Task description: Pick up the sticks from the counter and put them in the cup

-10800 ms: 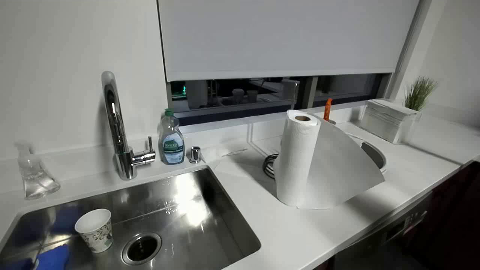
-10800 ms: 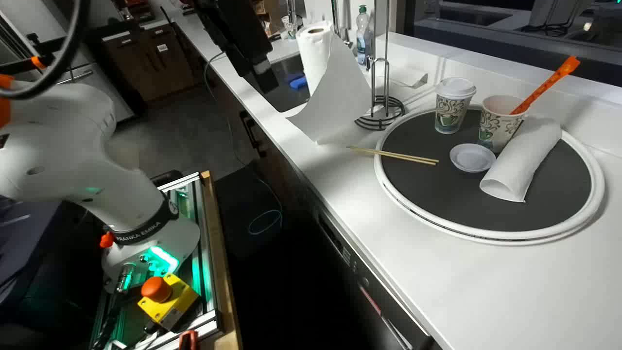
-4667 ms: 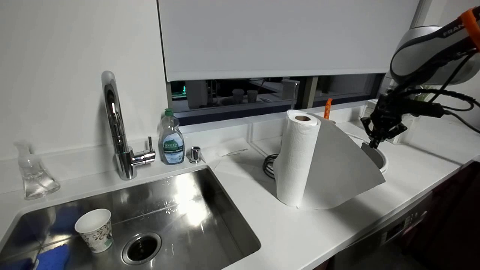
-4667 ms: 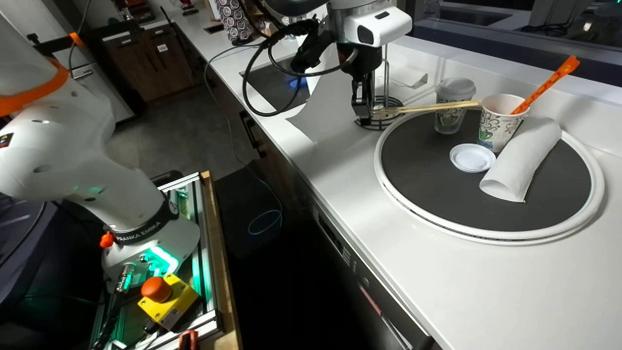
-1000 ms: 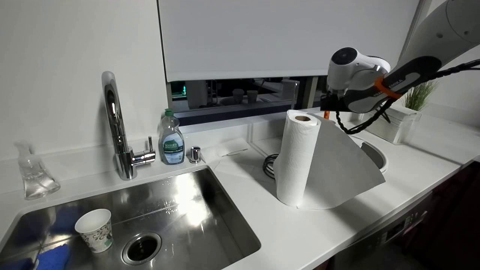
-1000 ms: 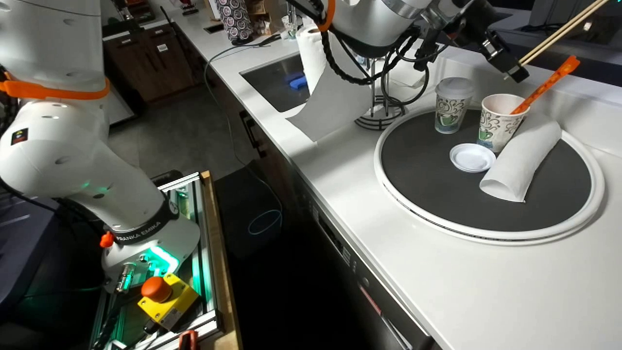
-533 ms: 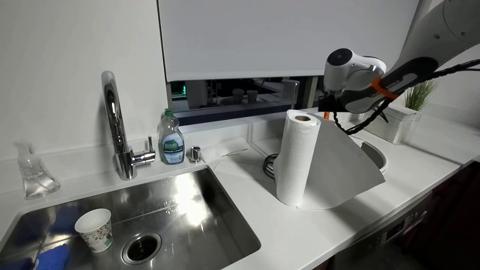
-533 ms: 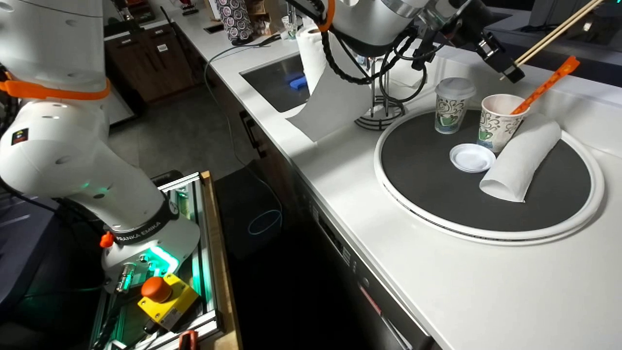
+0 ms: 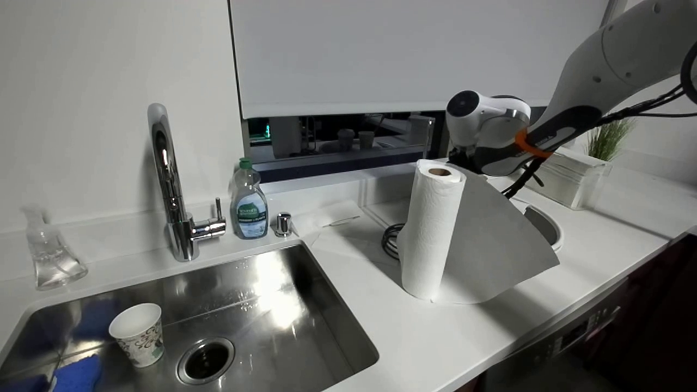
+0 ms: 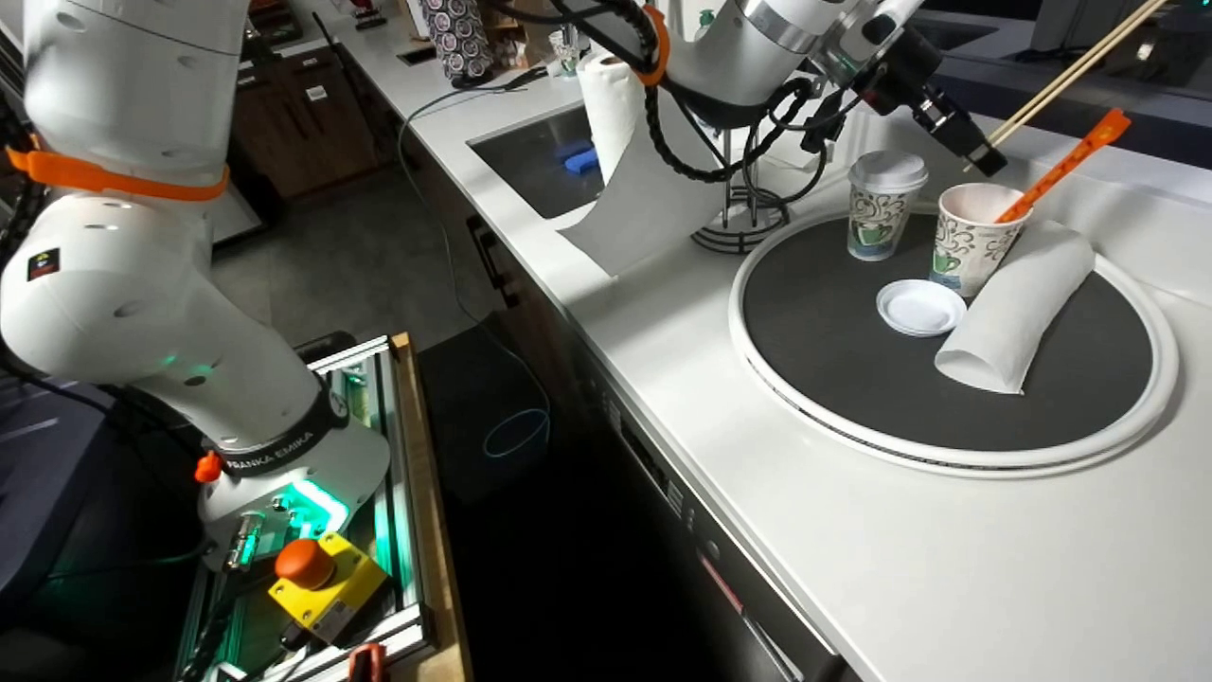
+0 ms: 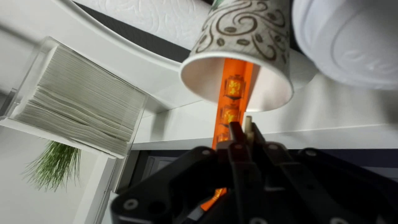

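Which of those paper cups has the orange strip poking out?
The open cup on the round tray. Beside it stands a lidded cup; another cup, in the sink, is open too, but nothing pokes out.

In an exterior view: 1 chrome faucet (image 9: 172,190) with side lever; 1 dish-soap bottle (image 9: 250,213), green-capped, upright, just beside it; 1 clear bottle (image 9: 54,264); 1 roll of paper towels (image 9: 430,239), standing on end, with 1 loose sheet (image 9: 495,247); 1 pale roller blind (image 9: 403,54) above a dark strip of window (image 9: 332,142). In an exterior view: 1 round tray (image 10: 900,398), dark, white-rimmed, bearing 1 lidded cup (image 10: 881,213), upright, 1 small white lid (image 10: 920,308), flat, and 1 rolled white paper (image 10: 1023,308), on its side. In the wrist view: 1 stack of white napkins (image 11: 80,99); 1 tuft of green grass (image 11: 57,165), just beside.
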